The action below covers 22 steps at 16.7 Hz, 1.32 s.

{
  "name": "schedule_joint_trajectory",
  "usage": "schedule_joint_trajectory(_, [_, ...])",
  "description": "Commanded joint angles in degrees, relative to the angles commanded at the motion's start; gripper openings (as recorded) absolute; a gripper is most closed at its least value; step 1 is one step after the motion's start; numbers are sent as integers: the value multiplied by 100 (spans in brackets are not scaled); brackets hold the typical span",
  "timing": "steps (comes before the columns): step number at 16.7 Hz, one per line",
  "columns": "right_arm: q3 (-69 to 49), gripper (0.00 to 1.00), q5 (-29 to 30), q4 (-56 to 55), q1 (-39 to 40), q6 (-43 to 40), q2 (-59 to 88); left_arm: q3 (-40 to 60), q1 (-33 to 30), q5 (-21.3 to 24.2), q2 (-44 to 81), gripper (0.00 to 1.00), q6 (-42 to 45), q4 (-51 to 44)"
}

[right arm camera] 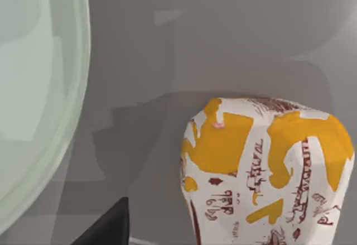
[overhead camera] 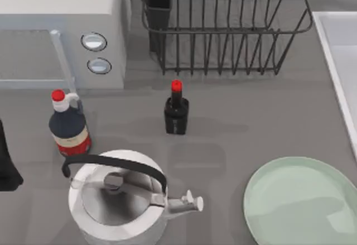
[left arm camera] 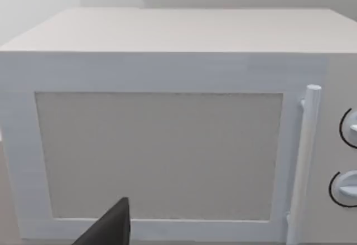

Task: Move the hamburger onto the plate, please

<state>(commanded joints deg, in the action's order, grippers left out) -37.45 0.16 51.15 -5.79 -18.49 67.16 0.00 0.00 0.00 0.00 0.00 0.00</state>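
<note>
White paper with orange-yellow patches and dark red print wraps the hamburger (right arm camera: 268, 172), which I see close up in my right wrist view, sitting on the grey bench (right arm camera: 234, 44) just beside the rim of the mint-green plate (right arm camera: 33, 89), apart from it by a strip of bare bench. It looks about as tall as it is wide, so I read no clear long axis. A dark finger tip (right arm camera: 109, 225) of the right tool pokes in near the burger; whether that tool is open or closed I cannot tell.

From above, the plate (overhead camera: 301, 200) lies at the bench's right front. My judgement: the right arm is far the nearer one, and the carry is a short sideways shift from burger to plate.

The left arm is off at the left edge, its wrist camera facing the white microwave (left arm camera: 167, 144); its tool's state I cannot tell either.
</note>
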Motion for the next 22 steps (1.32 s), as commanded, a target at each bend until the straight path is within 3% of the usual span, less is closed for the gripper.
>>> schedule_joint_trajectory(4, [-408,100,2,551,-63,-201,720,0,0,0,0,100,0,0])
schedule_joint_trajectory(11, [-348,100,2,467,-44,-196,780,0,0,0,0,100,0,0])
schedule_joint_trajectory(19, [608,100,-1,-1535,-51,-177,1771,0,0,0,0,100,0,0])
schedule_joint_trajectory(22, [755,100,-1,-1796,-52,-177,1934,0,0,0,0,100,0,0])
